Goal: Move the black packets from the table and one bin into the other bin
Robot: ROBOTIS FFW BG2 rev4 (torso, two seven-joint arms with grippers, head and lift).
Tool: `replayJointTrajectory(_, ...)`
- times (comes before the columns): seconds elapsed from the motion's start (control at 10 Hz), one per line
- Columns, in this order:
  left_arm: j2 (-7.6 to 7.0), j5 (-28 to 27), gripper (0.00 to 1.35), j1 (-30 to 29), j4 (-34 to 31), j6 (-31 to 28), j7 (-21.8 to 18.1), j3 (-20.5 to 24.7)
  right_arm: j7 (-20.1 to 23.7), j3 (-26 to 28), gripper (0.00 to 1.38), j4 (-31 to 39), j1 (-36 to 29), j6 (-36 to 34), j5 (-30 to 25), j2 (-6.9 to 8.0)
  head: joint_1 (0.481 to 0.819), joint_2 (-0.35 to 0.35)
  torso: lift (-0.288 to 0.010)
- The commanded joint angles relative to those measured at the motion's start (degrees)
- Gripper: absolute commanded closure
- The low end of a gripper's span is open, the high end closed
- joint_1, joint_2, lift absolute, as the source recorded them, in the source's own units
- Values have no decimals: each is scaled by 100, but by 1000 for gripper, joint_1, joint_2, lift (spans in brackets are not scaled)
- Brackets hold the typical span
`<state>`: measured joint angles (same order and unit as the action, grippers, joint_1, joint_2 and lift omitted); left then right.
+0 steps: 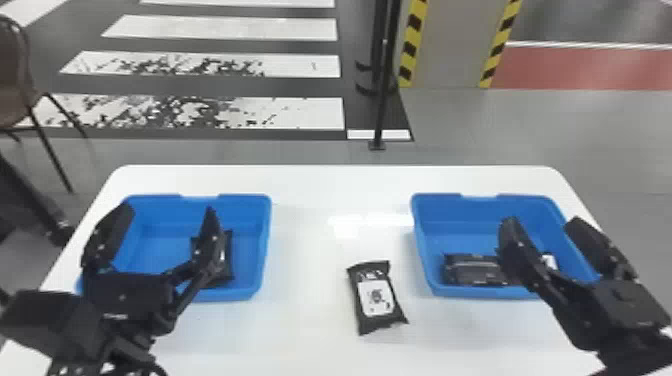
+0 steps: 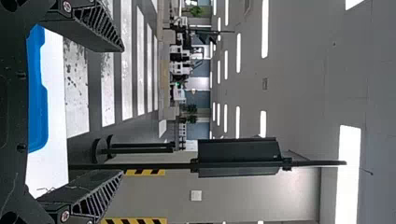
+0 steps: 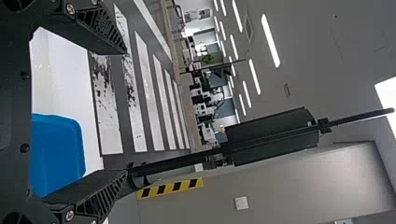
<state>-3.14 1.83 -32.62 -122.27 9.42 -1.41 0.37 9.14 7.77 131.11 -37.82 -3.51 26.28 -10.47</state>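
- Clock: head view, 12 = far edge of table.
- Loose black packet (image 1: pixel 375 296): flat on the white table (image 1: pixel 325 185), between the two bins, touching neither. Pale label up, long axis roughly 11 to 5.
- Left bin (image 1: pixel 165 201): blue, at 10 o'clock from that packet. One dark packet (image 1: pixel 228 260) on its floor, around 4 o'clock in the bin, partly hidden by a gripper finger.
- Right bin (image 1: pixel 480 202): blue, at 2 o'clock from the loose packet. Black packet (image 1: pixel 470 272) on its floor at 7 o'clock, lying crosswise by the near wall. Small white patch (image 1: pixel 549 261) around 4 o'clock in there; can't tell what it's part of.
- Left gripper (image 1: pixel 169 210): over the left bin, arm in from 8 o'clock. Fingers wide, nothing between them. Left wrist view agrees: wide gap.
- Right gripper (image 1: pixel 542 220): over the right bin, arm in from 4 o'clock. Also spread wide, nothing held; right wrist view shows the same.
- Further out, from table centre: brown chair (image 1: pixel 12 100) at 10 o'clock, thin black stand (image 1: pixel 384 95) just past 12, grey panel (image 1: pixel 447 45) with yellow-black edging at 1. White-striped dark floor (image 1: pixel 280 45) around 11 to 12.
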Motion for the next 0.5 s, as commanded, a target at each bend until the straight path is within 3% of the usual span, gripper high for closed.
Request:
replayJointTrajectory(0.0,-3,12,96,0,0,-13,0,-3,0,0,107,-12,0,0,0,1,695,-29,-110)
replayJointTrajectory(0.4,-3,23,96,0,0,-13,0,-3,0,0,105,-12,0,0,0,-8,695,-30,-110)
